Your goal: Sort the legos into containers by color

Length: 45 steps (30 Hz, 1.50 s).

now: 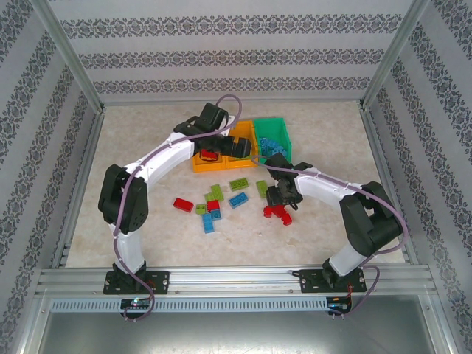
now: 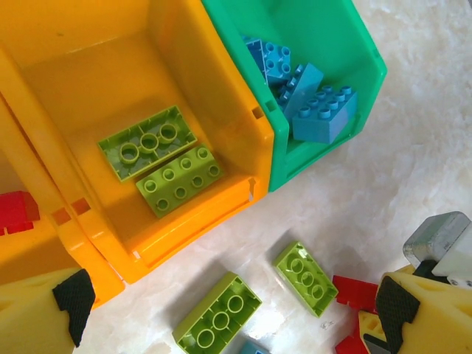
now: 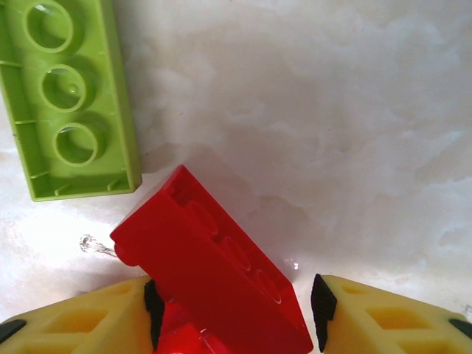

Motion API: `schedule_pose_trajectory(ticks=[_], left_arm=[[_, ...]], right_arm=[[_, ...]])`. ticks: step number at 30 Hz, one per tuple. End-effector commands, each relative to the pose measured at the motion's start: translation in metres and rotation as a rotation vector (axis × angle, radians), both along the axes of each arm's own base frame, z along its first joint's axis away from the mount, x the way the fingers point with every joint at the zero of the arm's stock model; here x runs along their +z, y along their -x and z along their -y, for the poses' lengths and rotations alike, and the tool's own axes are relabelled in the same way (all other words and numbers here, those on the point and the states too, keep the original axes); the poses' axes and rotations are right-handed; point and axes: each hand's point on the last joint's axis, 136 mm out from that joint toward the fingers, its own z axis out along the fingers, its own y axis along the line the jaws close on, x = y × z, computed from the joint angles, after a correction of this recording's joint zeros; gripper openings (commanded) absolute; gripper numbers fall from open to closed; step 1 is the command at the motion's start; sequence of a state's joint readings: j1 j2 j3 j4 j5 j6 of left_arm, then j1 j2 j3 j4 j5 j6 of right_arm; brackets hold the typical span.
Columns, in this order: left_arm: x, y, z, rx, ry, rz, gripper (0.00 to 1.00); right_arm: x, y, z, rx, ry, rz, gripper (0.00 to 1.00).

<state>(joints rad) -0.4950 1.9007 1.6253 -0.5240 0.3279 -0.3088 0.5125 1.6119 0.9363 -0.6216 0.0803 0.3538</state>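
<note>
Three bins stand touching in a row near the middle of the tabletop's far edge: two orange-yellow and, nearest the right edge, the green bin (image 2: 346, 44). The green bin holds blue bricks (image 2: 324, 114). The middle orange bin (image 2: 221, 96) holds two lime bricks (image 2: 181, 181), one studs up and one underside up. The outer orange bin (image 2: 18, 247) shows a red piece (image 2: 15, 210). The left hand (image 2: 228, 313) hangs above the front of these bins, fingers spread wide with nothing between them. Loose legos (image 1: 237, 199), red, blue and lime, lie scattered about the middle of the tabletop (image 1: 332, 147). At the right end of that scatter the right hand (image 3: 232, 317) is down at the surface, its fingers on either side of a tilted red brick (image 3: 206, 258). One pad touches the brick, but whether it is clamped I cannot tell. A lime brick (image 3: 70, 96) lies underside up just beside it
</note>
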Motion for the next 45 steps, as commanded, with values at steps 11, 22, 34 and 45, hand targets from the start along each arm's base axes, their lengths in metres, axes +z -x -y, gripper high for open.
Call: schedule_pose_trajectory(ticks=[11, 22, 34, 45], left_arm=[[0.009, -0.004, -0.023, 0.067, -0.005, 0.036, 1.00], [0.008, 0.013, -0.081, 0.215, -0.083, 0.065, 0.99], [-0.032, 0.086, -0.173, 0.443, -0.253, -0.041, 0.99], [-0.084, 0.143, -0.193, 0.447, -0.326, -0.211, 1.00]], right_arm=[[-0.001, -0.010, 0.018, -0.136, -0.029, 0.011, 0.24], [0.070, -0.052, -0.028, -0.177, -0.331, 0.231, 0.17], [0.139, -0.116, -0.168, -0.019, -0.701, 0.294, 0.17], [0.113, -0.163, -0.226, -0.062, -0.762, 0.214, 0.20]])
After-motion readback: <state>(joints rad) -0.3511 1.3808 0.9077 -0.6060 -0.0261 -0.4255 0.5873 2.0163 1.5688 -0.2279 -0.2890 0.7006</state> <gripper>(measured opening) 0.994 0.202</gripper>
